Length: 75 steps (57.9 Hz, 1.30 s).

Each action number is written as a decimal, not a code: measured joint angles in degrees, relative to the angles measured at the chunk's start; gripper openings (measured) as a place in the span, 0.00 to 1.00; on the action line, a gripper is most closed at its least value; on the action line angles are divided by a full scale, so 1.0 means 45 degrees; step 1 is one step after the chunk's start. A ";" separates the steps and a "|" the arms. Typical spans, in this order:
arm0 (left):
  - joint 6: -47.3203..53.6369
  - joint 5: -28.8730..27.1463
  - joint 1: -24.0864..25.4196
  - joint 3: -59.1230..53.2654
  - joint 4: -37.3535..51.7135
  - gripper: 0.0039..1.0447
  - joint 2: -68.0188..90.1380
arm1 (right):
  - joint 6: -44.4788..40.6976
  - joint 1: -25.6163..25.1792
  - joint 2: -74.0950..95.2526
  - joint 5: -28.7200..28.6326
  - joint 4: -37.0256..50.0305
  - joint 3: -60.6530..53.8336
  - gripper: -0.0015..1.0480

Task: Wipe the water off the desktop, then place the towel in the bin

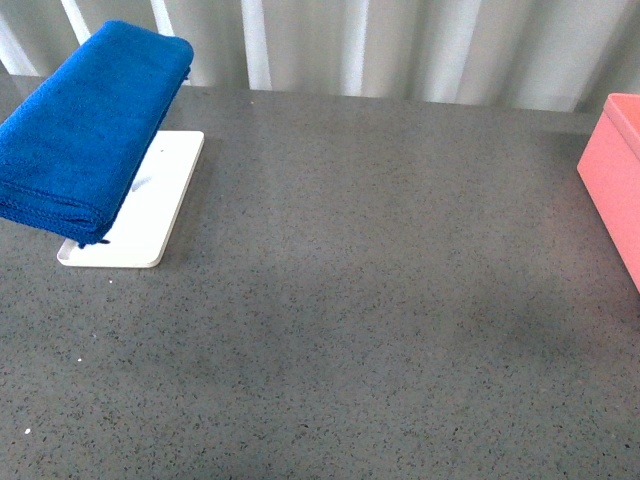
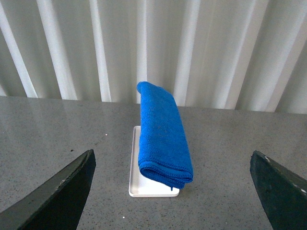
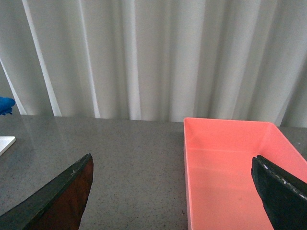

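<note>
The towel (image 2: 163,134), thick blue plush folded double, sits raised over a white tray (image 2: 135,172) straight ahead of the left end effector (image 2: 171,194), probably for easy gripping. The bin (image 3: 230,167) stands on the bench (image 1: 350,300) ahead of the right end effector (image 3: 172,194). Both end effectors gape wide, empty.
</note>
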 joint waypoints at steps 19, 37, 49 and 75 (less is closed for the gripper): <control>0.0000 0.0000 0.0000 0.0000 0.0000 0.94 0.0000 | 0.0000 0.0000 0.0000 0.0000 0.0000 0.0000 0.93; 0.0000 0.0000 0.0000 0.0000 0.0000 0.94 0.0000 | 0.0000 0.0000 0.0000 0.0000 0.0000 0.0000 0.93; 0.0000 0.0005 0.0000 0.0000 0.0000 0.94 0.0000 | 0.0000 0.0000 0.0000 0.0000 0.0000 0.0000 0.93; 0.0000 0.0005 0.0000 0.0000 0.0000 0.94 0.0000 | 0.0000 0.0000 0.0000 0.0000 0.0000 0.0000 0.93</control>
